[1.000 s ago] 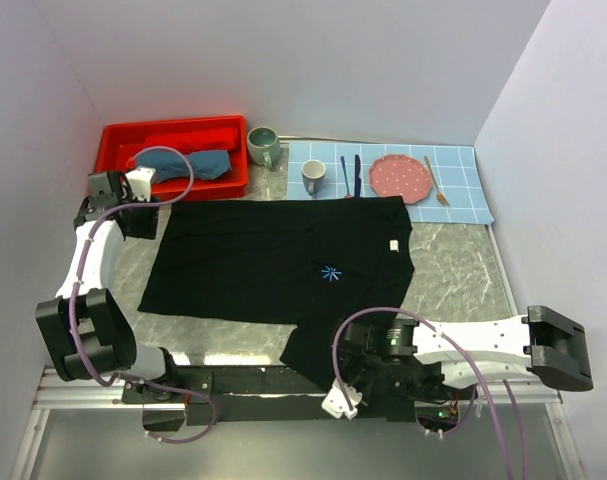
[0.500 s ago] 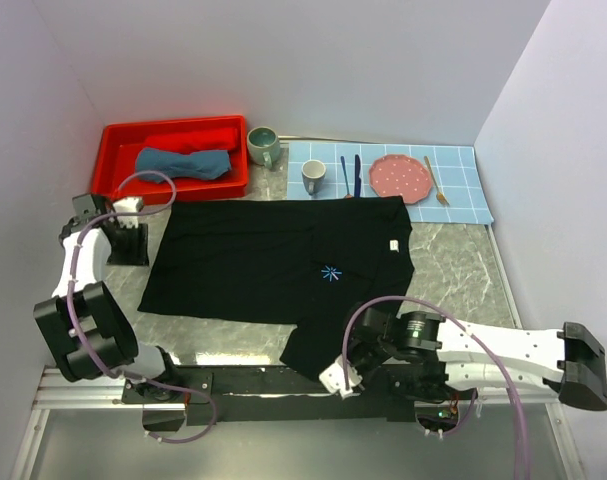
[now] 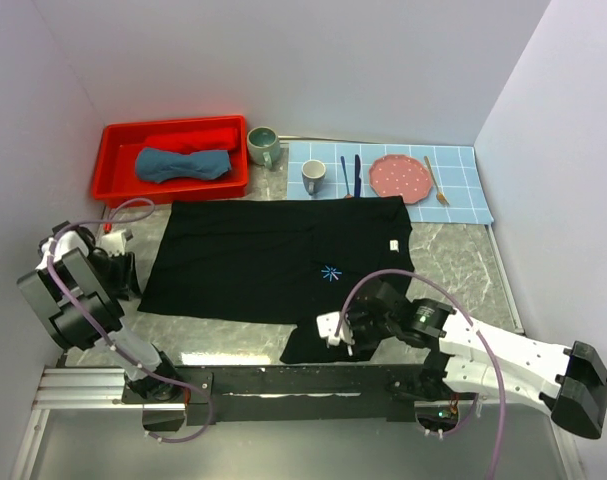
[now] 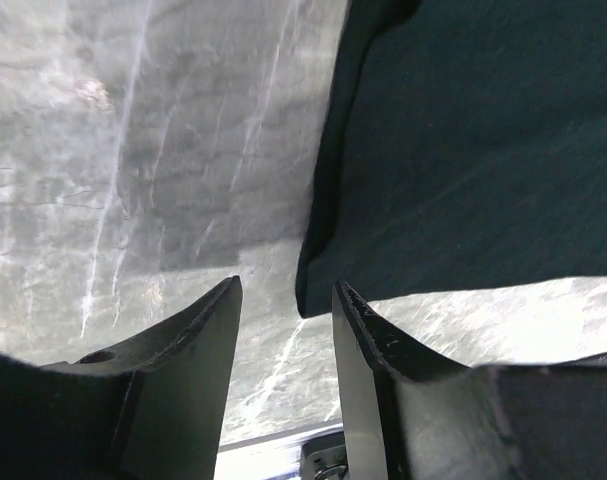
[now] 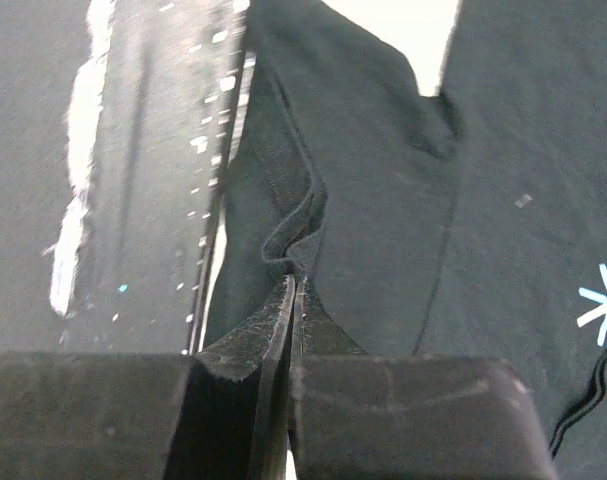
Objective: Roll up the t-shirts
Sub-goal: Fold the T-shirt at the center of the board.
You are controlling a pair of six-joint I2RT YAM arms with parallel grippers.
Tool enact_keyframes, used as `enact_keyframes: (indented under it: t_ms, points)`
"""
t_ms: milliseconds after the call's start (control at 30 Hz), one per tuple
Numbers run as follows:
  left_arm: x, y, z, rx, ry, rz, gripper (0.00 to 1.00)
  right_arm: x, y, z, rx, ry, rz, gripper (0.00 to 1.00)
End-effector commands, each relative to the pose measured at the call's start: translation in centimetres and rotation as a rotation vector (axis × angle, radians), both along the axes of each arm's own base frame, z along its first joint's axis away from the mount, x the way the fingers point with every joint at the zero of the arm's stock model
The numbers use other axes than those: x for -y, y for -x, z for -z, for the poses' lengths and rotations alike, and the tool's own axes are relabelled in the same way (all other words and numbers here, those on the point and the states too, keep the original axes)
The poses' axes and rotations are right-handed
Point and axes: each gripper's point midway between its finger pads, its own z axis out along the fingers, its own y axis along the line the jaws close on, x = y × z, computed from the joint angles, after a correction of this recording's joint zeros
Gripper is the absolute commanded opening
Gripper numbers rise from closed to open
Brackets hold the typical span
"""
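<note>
The black t-shirt (image 3: 273, 260) is matt, soft cloth, its fine knit plain just beyond the right fingers (image 5: 243, 370), where it puckers into a fold. Those and the left fingers (image 4: 183, 360) look like matt black plastic, faintly grainy. Beneath and ahead of the left fingers the tabletop (image 4: 163, 150) is grey, veined like stone, smooth and glossy with glare.

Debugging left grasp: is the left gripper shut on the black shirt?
No, the left gripper is open, and the black shirt lies loose on the table by its fingertips.
</note>
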Motion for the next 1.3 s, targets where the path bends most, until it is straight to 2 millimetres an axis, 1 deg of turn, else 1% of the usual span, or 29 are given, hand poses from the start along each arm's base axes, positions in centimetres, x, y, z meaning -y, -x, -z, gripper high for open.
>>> enact_keyframes:
  t_ms: [0, 67, 133, 200, 267, 300, 333, 367, 433, 533, 600, 733, 800, 833, 900, 933, 967, 1000, 1033, 1167, 1200, 1233, 1267]
  points:
    - [0.7, 0.8, 0.7, -0.035, 0.061, 0.047, 0.48, -1.9, -1.9, -2.3, -0.032, -0.099, 0.095, 0.0]
    - [1.1, 1.1, 0.8, -0.055, 0.098, 0.034, 0.47, -2.2, -2.2, -2.6, -0.039, -0.102, 0.105, 0.0]
    - [1.7, 1.2, 1.0, -0.057, 0.129, 0.018, 0.48, -2.2, -2.7, -2.3, -0.055, -0.086, 0.115, 0.0]
    - [1.8, 1.1, 1.1, -0.051, 0.128, 0.007, 0.48, -2.2, -3.1, -1.9, -0.075, -0.072, 0.128, 0.0]
    - [2.0, 1.5, 1.4, -0.065, 0.135, 0.005, 0.47, -2.3, -3.5, -1.9, -0.086, -0.064, 0.137, 0.0]
    - [2.0, 1.4, 1.4, -0.063, 0.137, 0.014, 0.47, -2.0, -3.5, -1.3, -0.101, -0.041, 0.135, 0.0]
    - [2.0, 1.5, 1.5, -0.069, 0.14, 0.015, 0.46, -2.0, -3.9, -1.5, -0.101, -0.039, 0.139, 0.0]
    - [2.0, 1.5, 1.6, -0.077, 0.146, 0.016, 0.44, -1.9, -4.1, -1.5, -0.102, -0.034, 0.139, 0.0]
    - [2.1, 1.9, 1.6, -0.089, 0.146, 0.023, 0.42, -1.7, -4.3, -1.3, -0.105, -0.025, 0.135, 0.0]
    - [2.2, 2.9, 1.3, -0.096, 0.126, 0.043, 0.41, -1.5, -4.4, -1.4, -0.096, -0.023, 0.135, 0.0]
    - [2.1, 2.9, 1.2, -0.086, 0.108, 0.055, 0.43, -1.4, -4.5, -1.4, -0.1, -0.024, 0.144, 0.0]
    - [2.4, 3.5, 1.4, -0.118, 0.131, 0.059, 0.4, -1.4, -4.6, -1.4, -0.107, -0.024, 0.152, 0.0]
    - [2.2, 3.6, 1.3, -0.111, 0.112, 0.078, 0.39, -1.4, -4.6, -1.4, -0.105, -0.027, 0.158, 0.0]
    - [2.2, 3.7, 1.4, -0.113, 0.113, 0.083, 0.38, -1.4, -4.6, -1.4, -0.106, -0.027, 0.161, 0.0]
    - [2.2, 3.6, 1.5, -0.116, 0.119, 0.08, 0.26, -1.3, -4.7, -1.6, -0.101, -0.03, 0.175, 0.0]
    - [2.2, 3.4, 1.4, -0.11, 0.122, 0.079, 0.19, -1.2, -4.7, -1.9, -0.098, -0.03, 0.18, 0.0]
    - [2.2, 3.4, 1.3, -0.111, 0.125, 0.085, 0.09, -1.2, -4.8, -2.4, -0.09, -0.038, 0.184, 0.0]
    - [2.2, 3.4, 1.3, -0.106, 0.125, 0.09, 0.04, -0.7, -4.4, -2.5, -0.096, -0.019, 0.187, 0.0]
    - [2.3, 3.3, 1.1, -0.097, 0.128, 0.1, 0.02, -0.6, -4.6, -3.3, -0.082, -0.024, 0.188, 0.0]
    - [2.7, 3.8, -0.3, -0.055, 0.125, 0.184, 0.01, 1.2, -4.2, -6.6, -0.01, -0.015, 0.194, 0.0]
    - [3.1, 4.4, -0.7, -0.064, 0.134, 0.198, 0.01, 2.3, -3.6, -6.8, -0.014, 0.025, 0.199, 0.0]
    - [3.3, 4.6, -1.1, -0.062, 0.134, 0.216, 0.01, 2.6, -3.8, -8.1, 0.013, 0.016, 0.207, 0.0]
    - [3.1, 4.8, -1.5, -0.046, 0.115, 0.247, 0.01, 3.0, -3.7, -8.9, 0.032, 0.008, 0.213, 0.0]
